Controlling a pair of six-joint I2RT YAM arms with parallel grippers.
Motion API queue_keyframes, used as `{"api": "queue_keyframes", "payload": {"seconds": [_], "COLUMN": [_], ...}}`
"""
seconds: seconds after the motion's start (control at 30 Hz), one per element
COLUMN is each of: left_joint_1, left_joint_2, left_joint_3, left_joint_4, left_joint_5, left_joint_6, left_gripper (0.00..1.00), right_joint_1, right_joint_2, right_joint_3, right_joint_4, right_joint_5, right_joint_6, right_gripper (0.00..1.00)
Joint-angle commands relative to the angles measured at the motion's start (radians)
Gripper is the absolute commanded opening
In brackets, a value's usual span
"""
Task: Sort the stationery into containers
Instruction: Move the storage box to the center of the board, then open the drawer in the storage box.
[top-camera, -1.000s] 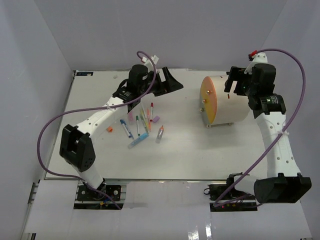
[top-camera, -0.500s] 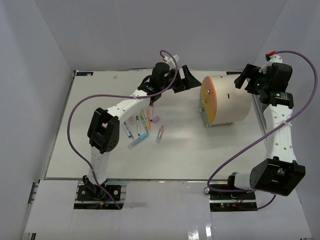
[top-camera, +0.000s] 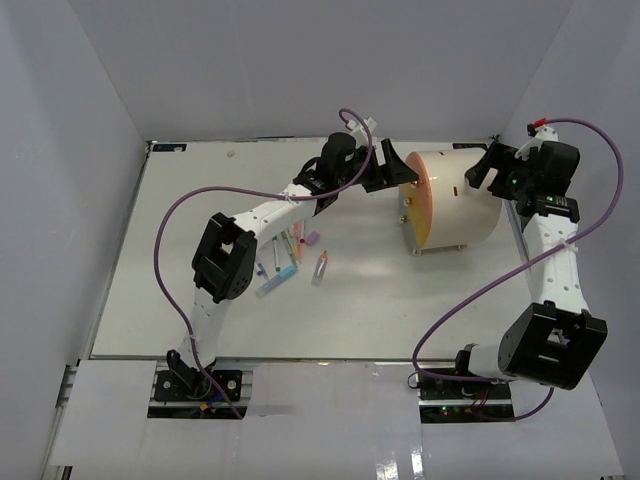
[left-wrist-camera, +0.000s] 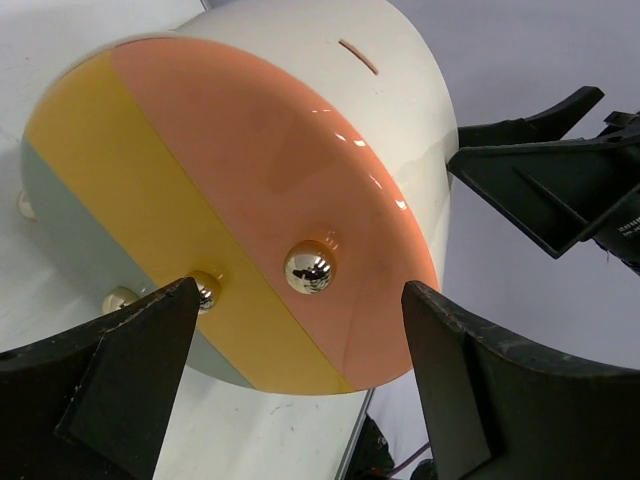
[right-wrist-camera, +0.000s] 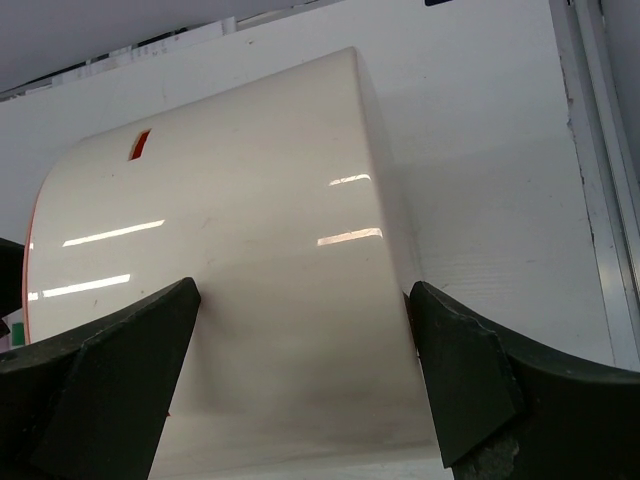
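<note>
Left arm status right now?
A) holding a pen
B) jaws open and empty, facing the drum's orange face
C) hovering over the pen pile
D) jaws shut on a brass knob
B: in the left wrist view the left arm's jaws stand wide apart with nothing between them, pointed at the orange face of the drum. The pens lie on the table, away from them.

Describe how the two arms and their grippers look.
Both the left arm and right arm have white links with black joints and a looping purple cable. The left gripper and right gripper have broad, black, wedge-shaped fingers.
</note>
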Motion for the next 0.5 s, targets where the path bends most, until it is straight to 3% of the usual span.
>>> {"api": "queue_keyframes", "payload": {"seconds": [0.0, 0.47], "left_joint_1": [-0.009, -0.021], "left_joint_2": [-0.004, 0.039], "left_joint_3": [0.044, 0.043], "left_joint_4": [0.046, 0.069], "left_joint_5": [0.03, 0.039], "left_joint_6": [-0.019, -0.045], "left_gripper": [0.92, 0.73], "right_joint_1": [0.008, 0.006], "right_joint_2": [-0.019, -0.06], "right_joint_3": [-0.04, -0.095], "right_joint_4": [0.058, 0.078], "right_joint_5": [-0.099, -0.116], "right_joint_6": [0.016, 0.039], "right_gripper": [0.92, 0.91]}}
